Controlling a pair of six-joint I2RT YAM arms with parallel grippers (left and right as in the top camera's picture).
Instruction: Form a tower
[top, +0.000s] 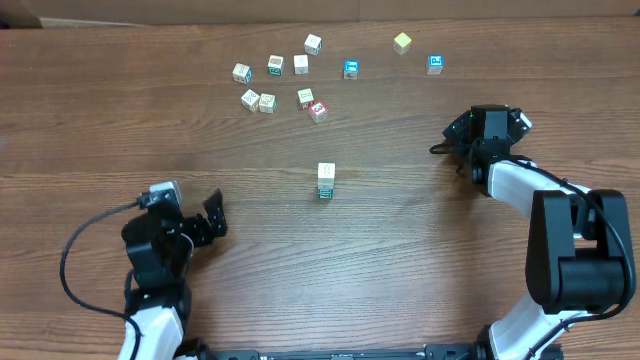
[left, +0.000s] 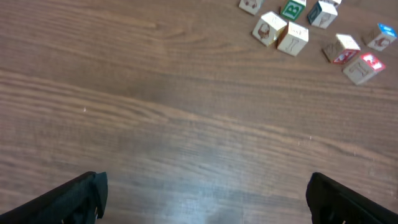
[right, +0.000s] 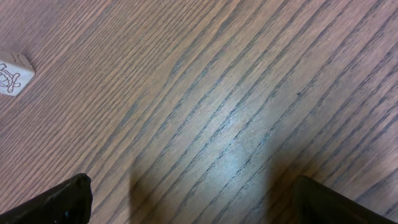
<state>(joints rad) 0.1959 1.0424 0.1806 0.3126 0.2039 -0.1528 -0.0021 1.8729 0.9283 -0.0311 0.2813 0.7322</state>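
I see the tower (top: 326, 181) standing short on the worktop (top: 100, 130), loose cubes (top: 275, 82) still unstacked; both arms' jaws released, empty.

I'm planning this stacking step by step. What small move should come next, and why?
Probably reach the left pincer toward the red-printed cube: it is open and empty, the tower looks low, and that loose cube lies in its view.
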